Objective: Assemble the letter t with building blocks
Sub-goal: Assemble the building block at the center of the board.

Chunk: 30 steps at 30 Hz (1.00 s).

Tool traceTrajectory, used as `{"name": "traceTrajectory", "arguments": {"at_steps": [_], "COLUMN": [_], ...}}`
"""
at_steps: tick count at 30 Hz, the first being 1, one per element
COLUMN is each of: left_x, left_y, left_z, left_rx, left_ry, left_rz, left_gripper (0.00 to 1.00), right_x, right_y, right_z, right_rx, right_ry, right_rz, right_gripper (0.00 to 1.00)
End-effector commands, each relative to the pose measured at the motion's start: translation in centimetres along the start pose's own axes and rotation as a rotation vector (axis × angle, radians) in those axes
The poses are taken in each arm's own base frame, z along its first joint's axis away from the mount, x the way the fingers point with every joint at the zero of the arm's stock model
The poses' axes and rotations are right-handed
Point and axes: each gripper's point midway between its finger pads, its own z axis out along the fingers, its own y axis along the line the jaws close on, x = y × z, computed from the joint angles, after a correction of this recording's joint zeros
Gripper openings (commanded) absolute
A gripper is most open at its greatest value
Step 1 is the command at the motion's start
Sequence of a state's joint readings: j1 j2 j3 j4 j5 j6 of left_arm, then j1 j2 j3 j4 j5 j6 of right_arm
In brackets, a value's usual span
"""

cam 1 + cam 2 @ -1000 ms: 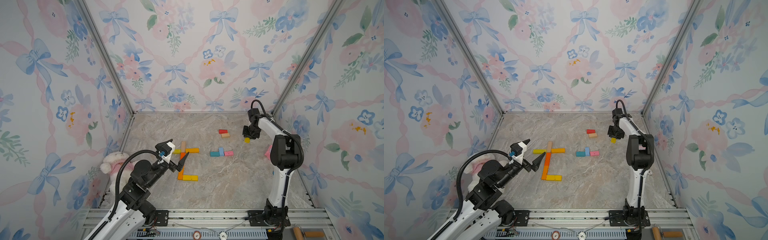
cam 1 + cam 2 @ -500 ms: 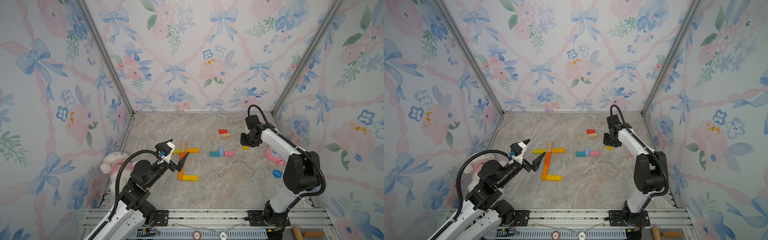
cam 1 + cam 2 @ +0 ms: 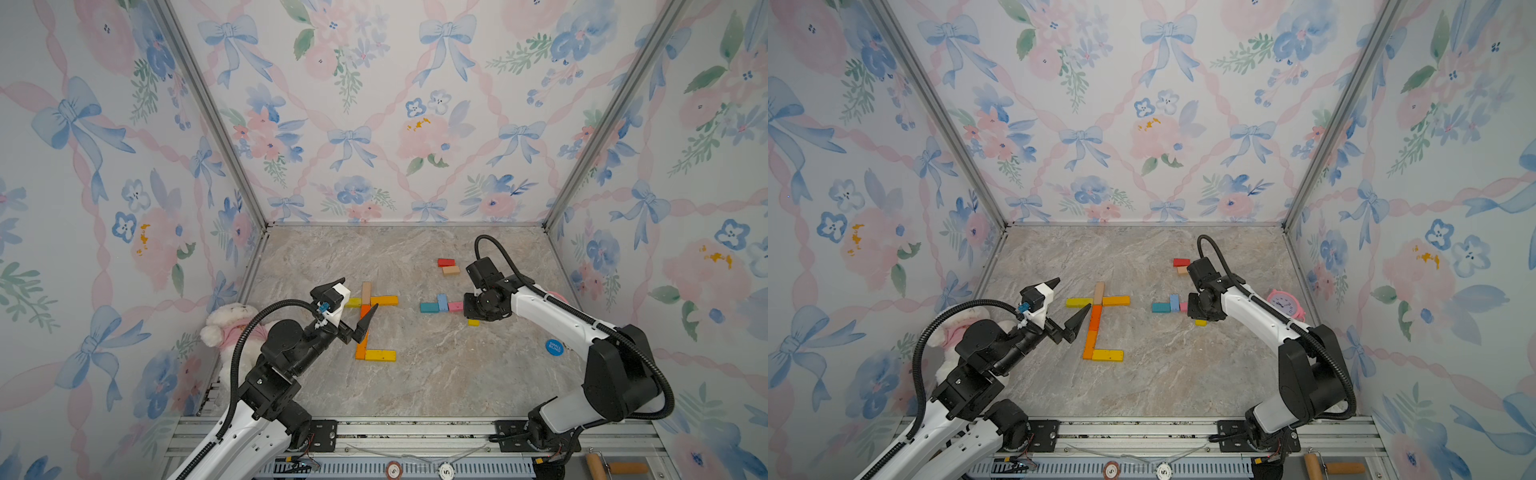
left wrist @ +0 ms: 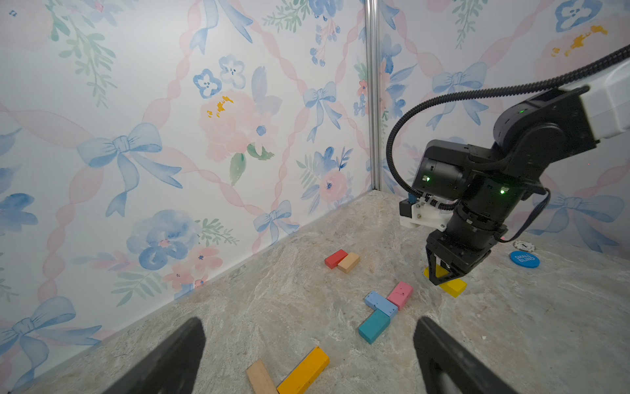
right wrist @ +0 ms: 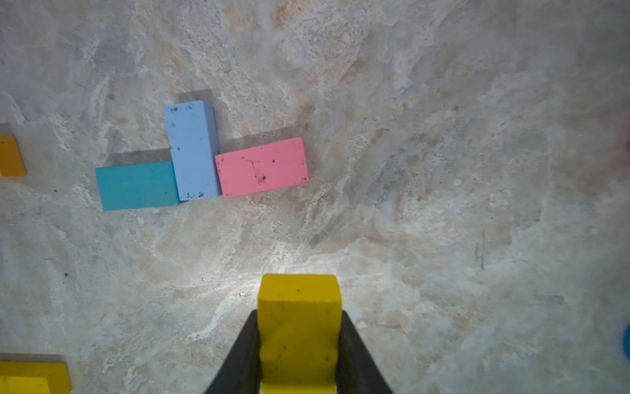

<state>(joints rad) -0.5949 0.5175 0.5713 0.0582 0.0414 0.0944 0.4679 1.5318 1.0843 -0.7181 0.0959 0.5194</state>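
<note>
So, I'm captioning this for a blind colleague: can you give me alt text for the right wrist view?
The right tool grips a short yellow block by its sides over a marbled tabletop. Beyond it lie a teal block, a light blue block and a pink block, touching, the blue one crosswise between the others.

This is a robot test cell dressed up as a nursery. Panels of floral bow wallpaper (image 3: 374, 124) are held in aluminium posts (image 3: 210, 112) and box in a marble-look worktop (image 3: 415, 386). The left arm (image 3: 249, 432) and right arm (image 3: 552, 316) are bolted to a metal rail (image 3: 415, 430) along the front edge.
</note>
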Motion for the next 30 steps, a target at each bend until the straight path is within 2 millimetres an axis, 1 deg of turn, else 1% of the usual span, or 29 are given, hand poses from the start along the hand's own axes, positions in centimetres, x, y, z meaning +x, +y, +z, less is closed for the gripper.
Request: {"name": "traceTrajectory", "arguments": {"at_steps": [1,5,8,10,13,18,30], "left_x": [-0.7,-0.6,-0.7,-0.8,-0.8,-0.8,-0.8], "left_y": [0.2,0.2,0.3,0.2,0.3,0.2,0.2], "left_z": [-0.2,-0.2,-0.3,-0.3,-0.3,-0.3,-0.3], "left_rx": [-0.009,-0.008,-0.011,-0.008,-0.010,-0.009,-0.007], "left_ry": [-0.034,-0.032,-0.036,-0.037,-0.037,-0.037,-0.038], "left_rz": [0.006,0.005,0.006,0.007,0.006,0.007,0.009], "left_gripper": [0.98,0.98,0.98,0.98,0.98,0.98,0.98], "right_x": [0.5,1.4,1.8,2.3,2.5,2.5,2.0], "right_y": [1.6,3.5,4.5,5.1,5.8,6.1,6.3], "right_z": [0.6,2.0,2.8,3.7,4.4,5.3,5.9], "right_rx": [-0.006,-0.015,-0.011,-0.012,-0.001,0.016,0.041], "right_ry": [-0.014,0.012,0.026,0.045,0.056,0.068,0.079], "right_rz": [0.019,-0.012,-0.034,-0.050,-0.071,-0.085,-0.122], "right_gripper": [0.27,0.27,0.27,0.27,0.27,0.26,0.26]}}
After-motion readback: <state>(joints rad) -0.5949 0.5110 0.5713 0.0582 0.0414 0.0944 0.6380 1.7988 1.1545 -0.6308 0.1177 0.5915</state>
